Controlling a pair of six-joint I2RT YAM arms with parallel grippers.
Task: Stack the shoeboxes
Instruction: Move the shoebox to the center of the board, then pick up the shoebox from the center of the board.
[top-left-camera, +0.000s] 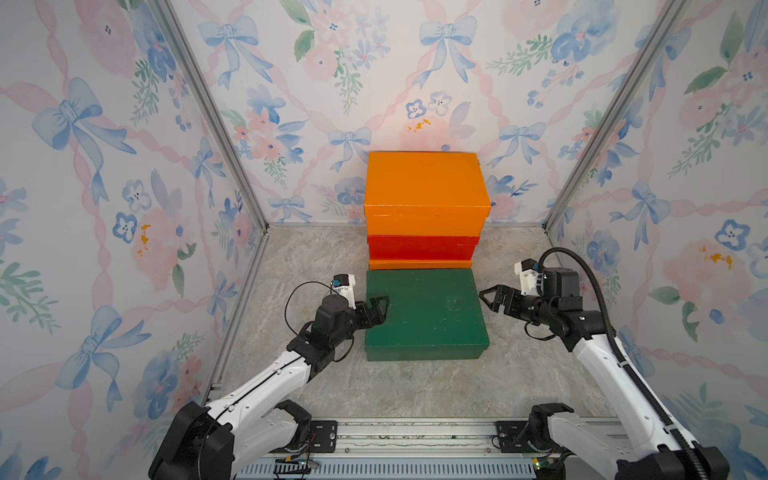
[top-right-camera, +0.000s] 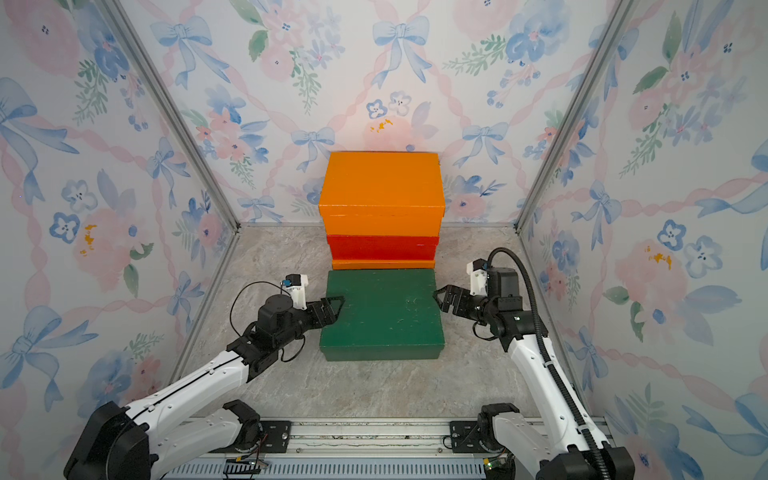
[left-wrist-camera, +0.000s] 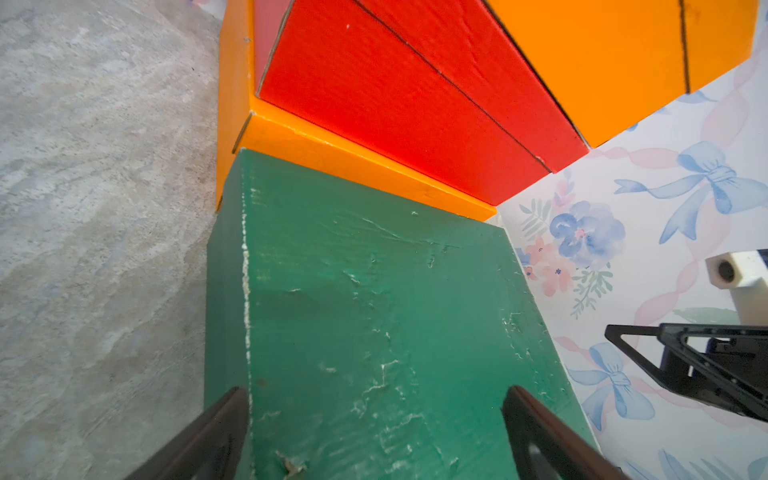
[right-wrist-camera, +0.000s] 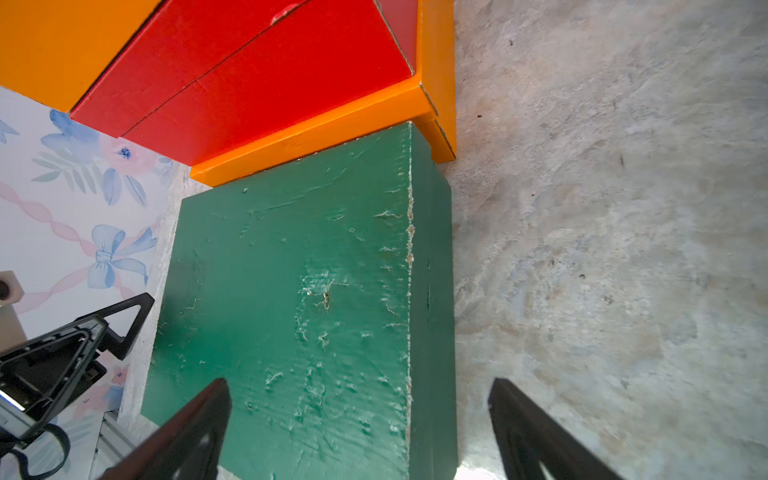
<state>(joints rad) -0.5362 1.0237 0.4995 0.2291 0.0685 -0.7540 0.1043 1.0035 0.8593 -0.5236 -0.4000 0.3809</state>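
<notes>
Left fingers (left-wrist-camera: 208, 436) stand wide at the left end of the green shoebox (top-left-camera: 426, 313), lying on the desk (top-left-camera: 415, 386) just before the three-box stack (top-left-camera: 422, 247) at the back edge; right fingers (right-wrist-camera: 519, 424) gape at its right end. Best press both ends evenly, lift level, clear the top orange box (top-left-camera: 426, 183).

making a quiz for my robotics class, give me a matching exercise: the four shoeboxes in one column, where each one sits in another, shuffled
Column one:
1. upper orange shoebox
2. red shoebox
3. lower orange shoebox
4. green shoebox

Column two:
a. middle layer
b. not piled yet
c. top layer
d. bottom layer, only a rim showing from above

Pairs: 1-c, 2-a, 3-d, 4-b
</notes>
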